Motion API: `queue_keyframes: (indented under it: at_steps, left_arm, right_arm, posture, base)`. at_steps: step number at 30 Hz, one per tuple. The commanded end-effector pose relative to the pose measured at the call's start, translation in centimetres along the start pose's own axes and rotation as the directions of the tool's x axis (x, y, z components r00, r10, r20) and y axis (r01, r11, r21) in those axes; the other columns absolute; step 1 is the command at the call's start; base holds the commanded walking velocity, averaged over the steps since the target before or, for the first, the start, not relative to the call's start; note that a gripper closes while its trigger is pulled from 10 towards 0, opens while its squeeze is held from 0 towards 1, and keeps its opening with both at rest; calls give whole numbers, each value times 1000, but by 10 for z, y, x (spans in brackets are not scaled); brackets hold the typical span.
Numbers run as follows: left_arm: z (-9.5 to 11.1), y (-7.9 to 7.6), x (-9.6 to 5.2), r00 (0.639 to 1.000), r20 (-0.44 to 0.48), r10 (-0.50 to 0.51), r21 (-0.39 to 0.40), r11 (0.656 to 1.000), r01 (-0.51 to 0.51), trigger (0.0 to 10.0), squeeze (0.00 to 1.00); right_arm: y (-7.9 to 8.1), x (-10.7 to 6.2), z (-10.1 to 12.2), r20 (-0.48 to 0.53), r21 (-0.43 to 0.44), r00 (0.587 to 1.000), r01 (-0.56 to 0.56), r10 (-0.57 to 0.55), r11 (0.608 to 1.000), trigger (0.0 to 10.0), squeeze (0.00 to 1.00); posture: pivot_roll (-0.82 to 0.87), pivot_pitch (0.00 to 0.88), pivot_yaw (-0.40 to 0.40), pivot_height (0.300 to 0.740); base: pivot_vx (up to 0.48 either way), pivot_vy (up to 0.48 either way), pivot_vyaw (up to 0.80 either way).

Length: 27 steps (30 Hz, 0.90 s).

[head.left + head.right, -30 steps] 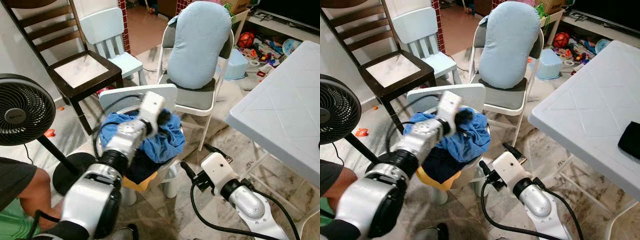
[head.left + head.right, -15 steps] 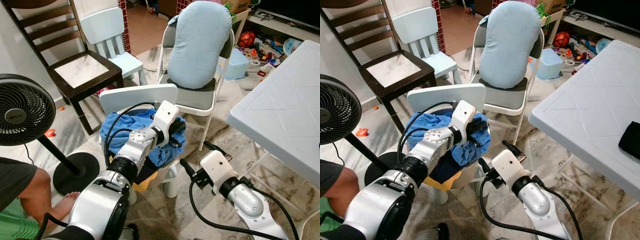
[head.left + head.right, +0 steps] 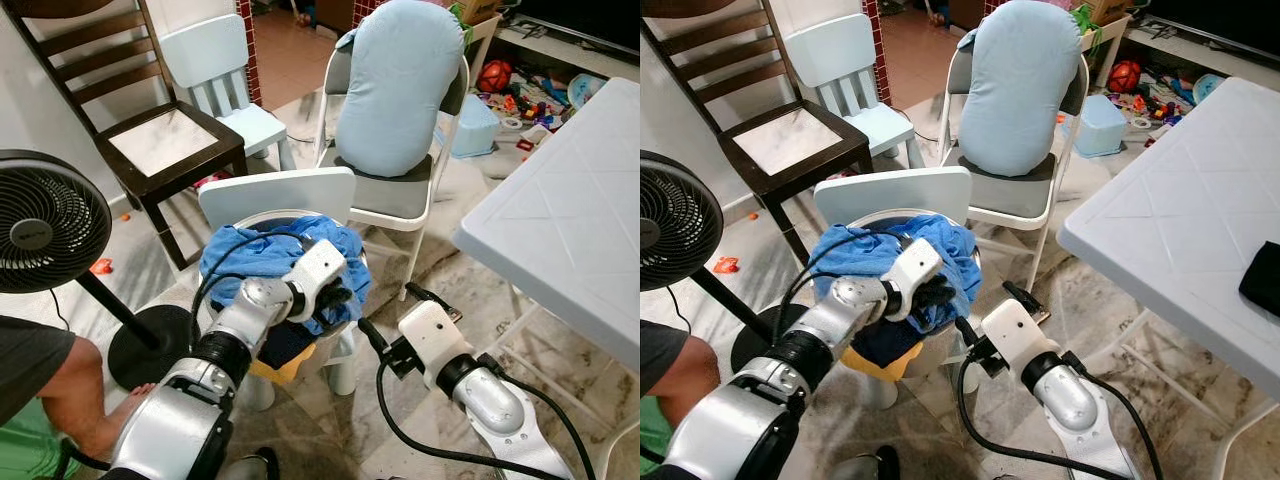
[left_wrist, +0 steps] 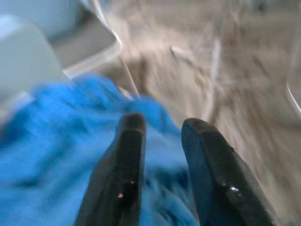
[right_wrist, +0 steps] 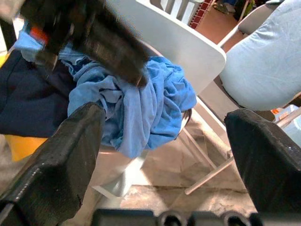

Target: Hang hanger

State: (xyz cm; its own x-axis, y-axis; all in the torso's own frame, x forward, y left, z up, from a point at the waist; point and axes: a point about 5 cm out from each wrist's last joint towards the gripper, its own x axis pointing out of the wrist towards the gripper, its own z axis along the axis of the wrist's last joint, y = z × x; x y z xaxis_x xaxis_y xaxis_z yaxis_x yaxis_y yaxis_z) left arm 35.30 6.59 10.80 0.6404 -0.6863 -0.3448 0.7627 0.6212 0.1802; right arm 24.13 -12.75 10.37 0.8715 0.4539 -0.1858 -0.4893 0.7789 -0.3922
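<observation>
A small white chair holds a pile of clothes: a blue cloth on top, with dark navy and yellow pieces under it. My left gripper rests against the front edge of the blue cloth. In the left wrist view its fingers stand a little apart, and the picture is blurred. My right gripper hovers low beside the chair's front right, open wide, facing the blue cloth with nothing between its fingers. I can make out no hanger.
A standing fan and a person's leg are at the left. A dark wooden chair and a pale blue child's chair stand behind. A folding chair with a blue cushion is beyond the pile. A white table is at the right.
My left arm has swung from above the clothes pile down to the front edge of the blue cloth. The right arm has barely moved.
</observation>
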Motion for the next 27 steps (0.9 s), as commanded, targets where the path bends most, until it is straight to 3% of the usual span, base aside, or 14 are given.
queue_keyframes:
  at_steps: [1,2,3,5,7,11,13,20,27]
  left_arm:
    - [15,9,-13,995,87,50,-10,999,-49,10000,1000]
    - [15,9,-13,995,87,50,-10,999,-49,10000,1000]
    - [16,9,-26,992,109,63,-12,998,-62,10000,1000]
    - [16,9,-32,991,114,70,-15,998,-69,10000,1000]
    - [1,-1,-69,986,93,141,-47,989,-137,10000,1000]
    - [-20,-16,-89,982,18,186,-125,975,-183,10000,1000]
    - [-40,-22,-102,974,-64,218,-105,969,-224,10000,1000]
    - [-76,-12,-133,929,-238,283,20,958,-287,10000,1000]
    - [-88,-9,-144,898,-292,328,63,944,-324,10000,1000]
  right_arm:
    - [1,1,-2,-9,-1,1000,0,0,1000,10000,0]
    - [1,1,-2,-9,-1,1000,0,0,1000,10000,0]
    - [1,1,-2,-8,1,1000,0,0,1000,10000,0]
    - [1,1,-2,-8,2,1000,0,0,1000,10000,0]
    - [5,2,-4,-10,10,1000,-4,4,1000,10000,0]
    - [8,4,-5,-7,17,1000,-13,13,1000,10000,0]
    - [9,5,-4,-4,19,1000,-18,18,1000,10000,0]
    - [2,6,-8,-12,13,1000,-18,18,1000,10000,0]
    - [-4,3,-11,-24,18,1000,2,-1,1000,10000,0]
  posture:
    - [-63,123,43,740]
    - [-63,123,43,740]
    - [-58,123,45,740]
    - [-58,123,45,740]
    - [-31,125,50,740]
    - [-2,128,44,740]
    - [4,129,39,740]
    - [11,124,26,740]
    - [4,126,28,740]
  base:
    - [0,0,0]
    - [0,0,0]
    - [0,0,0]
    - [0,0,0]
    - [0,0,0]
    - [0,0,0]
    - [0,0,0]
    - [0,0,0]
    - [0,0,0]
